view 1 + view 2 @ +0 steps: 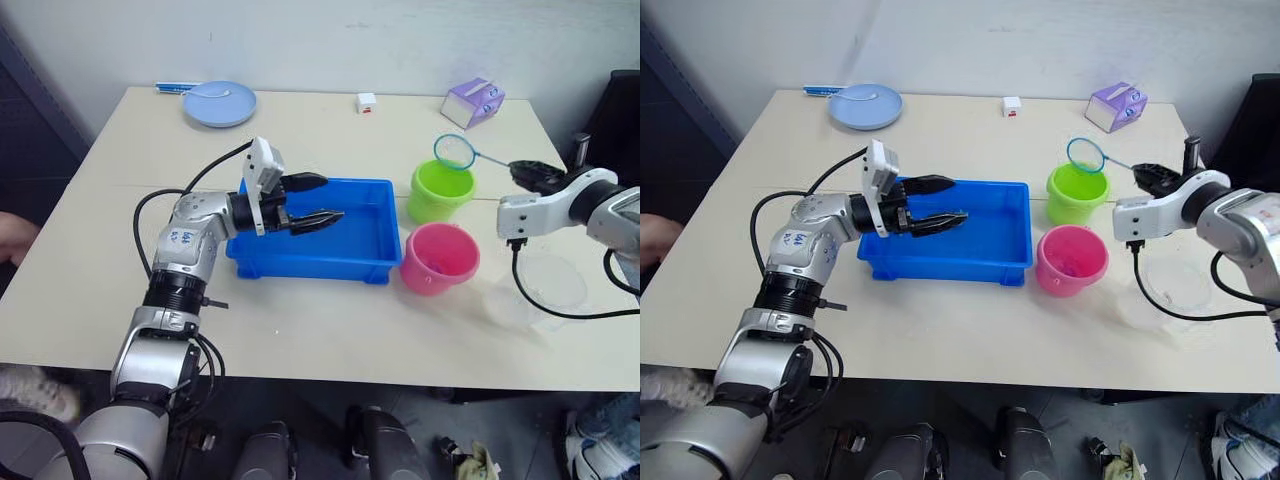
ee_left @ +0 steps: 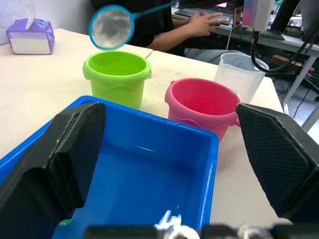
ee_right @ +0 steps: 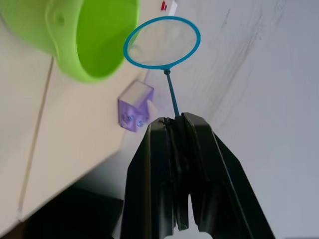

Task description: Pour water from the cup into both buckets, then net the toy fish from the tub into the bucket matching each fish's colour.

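Note:
The blue tub [image 1: 372,258] sits mid-table, and my left gripper [image 1: 322,200] hovers open over its left half. Between its fingers [image 2: 75,149] I look across the tub's blue floor; a small green bit [image 2: 64,222] peeks beside one finger, and I cannot tell if it is a toy fish. The lime green bucket [image 1: 440,192] and pink bucket [image 1: 438,258] stand just right of the tub. My right gripper [image 1: 527,171] is shut on the thin handle of a small blue-rimmed net [image 1: 456,151], held above the green bucket's far rim. The clear cup [image 1: 545,290] stands right of the pink bucket.
At the table's far edge are a pale blue plate [image 1: 219,103] with a spoon, a small white cube [image 1: 366,101] and a purple tissue box [image 1: 472,102]. A black cable [image 1: 560,312] hangs from my right wrist by the cup. A person's hand [image 2: 209,20] rests beyond the table.

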Robot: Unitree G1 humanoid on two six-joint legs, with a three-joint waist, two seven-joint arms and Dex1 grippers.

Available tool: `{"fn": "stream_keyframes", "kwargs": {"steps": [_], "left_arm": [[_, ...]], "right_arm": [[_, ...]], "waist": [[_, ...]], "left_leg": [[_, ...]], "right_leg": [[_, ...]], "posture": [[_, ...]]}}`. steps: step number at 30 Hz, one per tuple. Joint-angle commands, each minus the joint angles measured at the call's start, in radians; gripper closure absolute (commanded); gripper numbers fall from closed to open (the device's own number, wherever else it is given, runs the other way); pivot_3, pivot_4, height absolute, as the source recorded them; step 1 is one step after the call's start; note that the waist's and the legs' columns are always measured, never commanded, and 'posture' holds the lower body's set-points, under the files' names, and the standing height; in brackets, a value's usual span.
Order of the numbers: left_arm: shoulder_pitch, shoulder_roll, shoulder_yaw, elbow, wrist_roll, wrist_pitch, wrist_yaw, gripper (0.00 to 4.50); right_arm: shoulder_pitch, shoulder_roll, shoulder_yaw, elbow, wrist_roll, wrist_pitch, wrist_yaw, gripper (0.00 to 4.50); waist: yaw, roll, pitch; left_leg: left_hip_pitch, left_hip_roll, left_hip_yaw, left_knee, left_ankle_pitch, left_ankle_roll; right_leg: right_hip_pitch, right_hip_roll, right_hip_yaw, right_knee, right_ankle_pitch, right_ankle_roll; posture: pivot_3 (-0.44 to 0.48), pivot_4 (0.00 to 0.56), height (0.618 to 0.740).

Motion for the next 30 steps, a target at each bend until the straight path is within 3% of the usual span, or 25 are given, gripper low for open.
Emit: {"fn": "stream_keyframes", "kwargs": {"steps": [1,4,7,13,17,23,30], "left_arm": [[-0.001,0.042,-0.002,-0.007,0.033,-0.028,-0.01,0.0],[0.045,0.109,-0.009,-0.021,0.063,-0.027,-0.034,0.0],[0.116,0.219,0.01,-0.055,0.087,-0.013,-0.053,0.0],[0.229,0.395,0.069,-0.114,0.084,0.026,-0.05,0.0],[0.265,0.415,0.094,-0.196,0.06,0.071,-0.023,0.0],[0.299,0.387,0.102,-0.309,0.033,0.14,0.02,0.0],[0.305,0.363,0.096,-0.357,0.02,0.164,0.04,0.0]], "right_arm": [[0.003,0.089,-0.117,-0.107,0.258,0.166,0.114,3.72],[-0.009,0.198,-0.133,-0.225,0.403,0.376,0.201,3.72],[-0.029,0.306,-0.053,-0.316,0.475,0.538,0.273,3.72],[-0.07,0.464,0.074,-0.351,0.53,0.762,0.34,3.72],[-0.114,0.452,0.105,-0.265,0.438,0.669,0.28,3.72],[-0.178,0.389,0.164,-0.106,0.286,0.412,0.224,3.72],[-0.193,0.315,0.235,0.005,0.156,0.199,0.257,3.72]], "waist": [[0.0,0.0,0.0],[-0.006,0.0,0.0],[-0.019,0.001,0.0],[-0.019,0.001,0.0],[0.004,0.001,0.0],[-0.005,0.0,0.0],[-0.02,0.0,0.0]], "left_leg": [[0.0,0.0,0.0,0.0,0.0,0.0],[0.001,0.001,0.0,0.0,0.0,0.0],[0.001,0.002,0.0,-0.001,0.0,0.0],[-0.001,0.001,-0.004,0.0,0.0,0.0],[-0.002,-0.003,-0.007,0.002,0.0,0.001],[-0.003,-0.006,-0.008,0.002,0.0,0.002],[-0.003,-0.003,-0.008,0.001,0.0,0.001]], "right_leg": [[0.0,0.0,0.0,0.0,0.0,0.0],[0.0,0.001,0.0,0.001,0.0,0.0],[0.0,0.002,0.0,0.001,0.0,0.0],[0.0,-0.001,-0.002,0.001,0.0,0.0],[0.0,-0.005,-0.004,0.001,0.0,0.0],[0.001,-0.009,-0.007,0.0,0.0,0.0],[0.001,-0.006,-0.007,0.0,0.0,0.0]], "posture": [[0.0,0.15,0.739],[0.0,0.15,0.739],[0.0,0.15,0.739],[0.0,0.15,0.739],[0.0,0.15,0.739],[0.0,0.15,0.739],[0.0,0.15,0.739]]}}
